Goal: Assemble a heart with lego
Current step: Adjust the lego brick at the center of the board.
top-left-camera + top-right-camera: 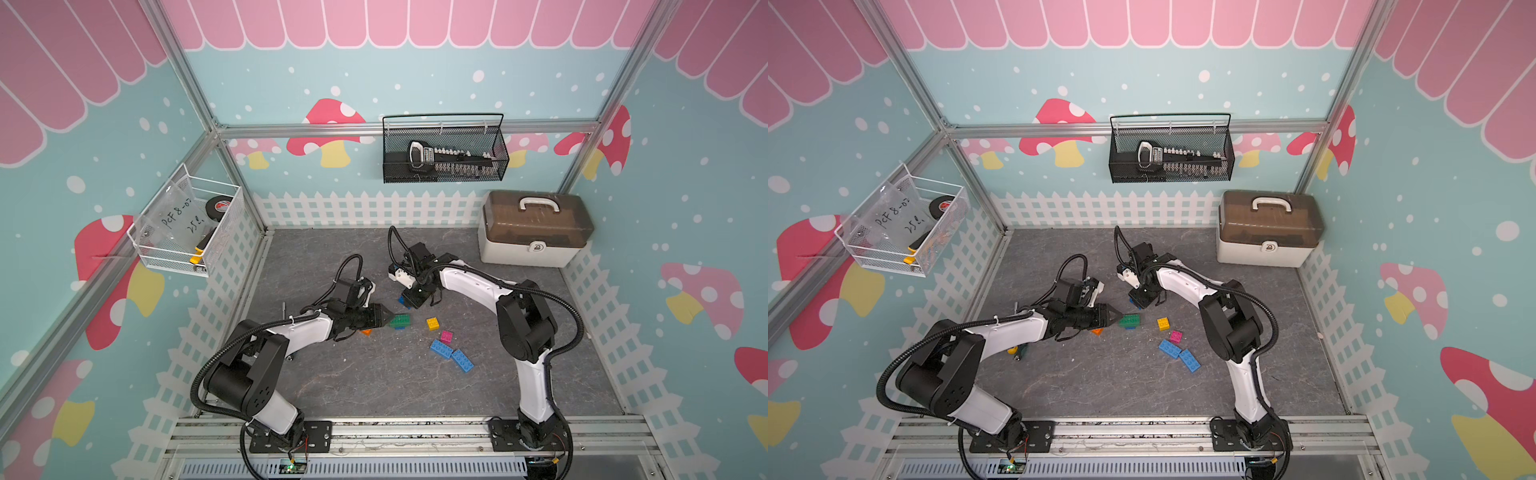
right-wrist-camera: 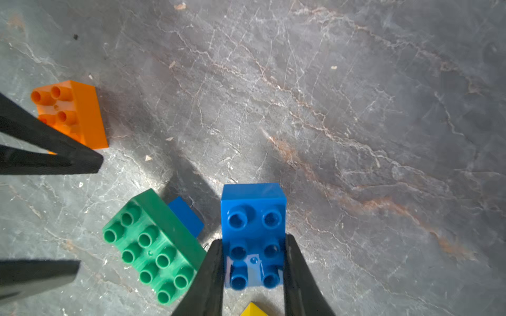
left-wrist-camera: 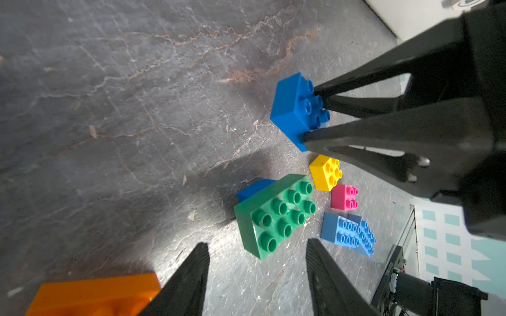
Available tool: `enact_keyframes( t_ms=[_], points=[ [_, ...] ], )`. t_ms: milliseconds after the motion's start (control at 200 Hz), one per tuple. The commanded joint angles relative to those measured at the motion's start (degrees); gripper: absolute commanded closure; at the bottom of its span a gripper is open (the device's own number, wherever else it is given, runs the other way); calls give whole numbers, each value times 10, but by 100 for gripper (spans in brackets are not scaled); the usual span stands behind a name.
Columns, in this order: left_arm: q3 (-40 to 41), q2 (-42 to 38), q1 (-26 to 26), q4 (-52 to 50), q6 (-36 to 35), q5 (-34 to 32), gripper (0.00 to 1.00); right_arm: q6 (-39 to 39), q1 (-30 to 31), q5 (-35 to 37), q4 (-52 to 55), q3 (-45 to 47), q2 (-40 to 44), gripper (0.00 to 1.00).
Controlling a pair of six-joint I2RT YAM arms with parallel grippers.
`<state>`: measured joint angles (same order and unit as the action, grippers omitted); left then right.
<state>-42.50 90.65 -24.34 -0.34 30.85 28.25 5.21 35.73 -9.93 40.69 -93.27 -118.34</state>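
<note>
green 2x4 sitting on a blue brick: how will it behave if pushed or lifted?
The green brick looks hard and glossy: probably rigid, maybe slippery. A blue brick pokes out from under the middle, so pressing either end may rock it. Whether they're clicked together is unclear; if so, both likely lift as one.

A grey, marble-veined tabletop (image 1: 374, 386) carries everything. In its far right corner stands a beige plastic toolbox (image 1: 536, 245) with a brown translucent lid. Near the middle lies a small orange studded plastic brick (image 1: 366, 331). Close by, a green eight-stud plastic brick (image 1: 400, 320) rests on a dark blue brick (image 3: 254, 187) that peeks out from beneath it. Further right lie a yellow four-stud brick (image 1: 432, 323) and, just beside it, a pink four-stud brick (image 1: 446, 336). Two longer light blue bricks (image 1: 441, 349) lie touching, at an angle to each other. The bright blue six-stud brick (image 2: 253, 219) is held clear of the surface.
</note>
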Motion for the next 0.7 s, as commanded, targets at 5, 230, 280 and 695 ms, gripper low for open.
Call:
enact_keyframes(
  t_ms=[5,230,280,695],
  points=[
    [3,11,4,19,8,13,47,15,7,-12,18,23,18,85],
    [-5,29,4,22,4,21,50,12,11,-16,18,72,47,85],
    [-9,33,4,21,3,23,51,10,13,-15,15,82,55,84],
    [-30,70,6,32,-3,42,55,5,25,29,5,141,155,85]
  ],
)
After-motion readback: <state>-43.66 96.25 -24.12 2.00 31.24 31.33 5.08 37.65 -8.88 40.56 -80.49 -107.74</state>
